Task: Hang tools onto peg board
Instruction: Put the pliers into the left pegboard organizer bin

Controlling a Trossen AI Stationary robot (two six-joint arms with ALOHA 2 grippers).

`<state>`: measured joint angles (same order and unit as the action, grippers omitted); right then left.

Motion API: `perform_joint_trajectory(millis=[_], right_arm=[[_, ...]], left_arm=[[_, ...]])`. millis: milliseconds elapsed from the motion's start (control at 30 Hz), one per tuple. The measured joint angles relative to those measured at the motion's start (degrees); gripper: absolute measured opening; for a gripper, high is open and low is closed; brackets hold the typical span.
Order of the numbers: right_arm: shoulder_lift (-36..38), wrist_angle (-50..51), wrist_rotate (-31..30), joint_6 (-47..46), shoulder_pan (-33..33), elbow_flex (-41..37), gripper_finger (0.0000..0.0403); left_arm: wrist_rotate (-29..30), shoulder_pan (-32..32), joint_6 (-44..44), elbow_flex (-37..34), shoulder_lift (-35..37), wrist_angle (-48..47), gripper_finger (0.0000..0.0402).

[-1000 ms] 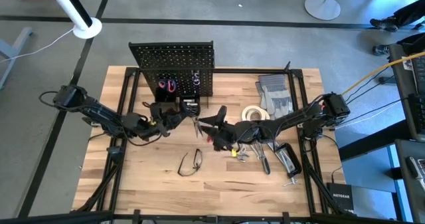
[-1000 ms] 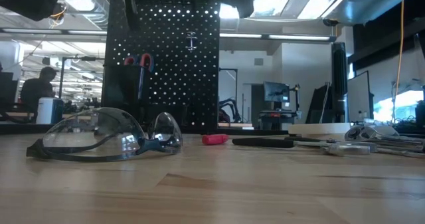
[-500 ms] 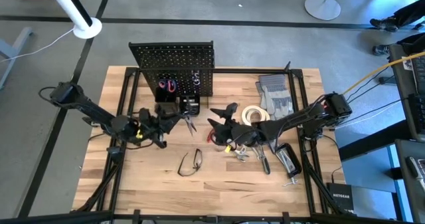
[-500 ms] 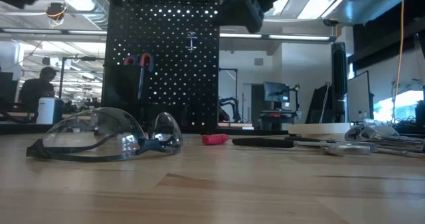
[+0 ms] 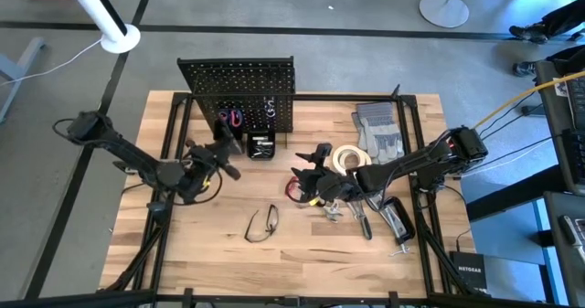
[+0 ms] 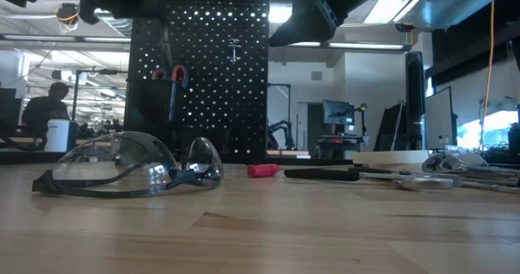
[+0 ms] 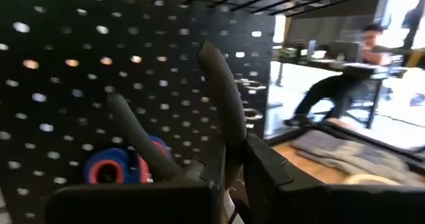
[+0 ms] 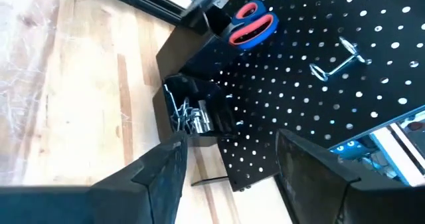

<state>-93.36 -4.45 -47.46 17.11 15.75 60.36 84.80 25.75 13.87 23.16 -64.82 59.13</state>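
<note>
A: Where are the tools?
B: The left tool (image 5: 225,136) is clamped on dark-handled pliers (image 7: 219,104) just before the peg board (image 5: 239,93). The right tool (image 5: 311,162), fingers spread and empty, hovers mid-surface.
A: And the rest?
B: Safety glasses (image 5: 262,223) lie on the wooden surface (image 5: 302,253).

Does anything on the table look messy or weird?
Nothing looks broken or spilled. The safety glasses lie alone on the table with arms splayed, and several tools sit jumbled beside the tape roll, not yet on the peg board.
</note>
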Motion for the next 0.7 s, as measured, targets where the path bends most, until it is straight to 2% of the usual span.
perform_joint_trajectory(millis=[500, 700], right_arm=[[0.0, 0.5, 2.1, -2.9, 0.0, 0.0, 0.023], [0.0, 1.9, 2.1, -4.6, 0.0, 0.0, 0.023]], left_arm=[[0.2, -7.1, -0.4, 0.0, 0.1, 2.8, 0.0021], [0.5, -7.1, 4.6, 0.0, 1.0, 4.9, 0.0021]])
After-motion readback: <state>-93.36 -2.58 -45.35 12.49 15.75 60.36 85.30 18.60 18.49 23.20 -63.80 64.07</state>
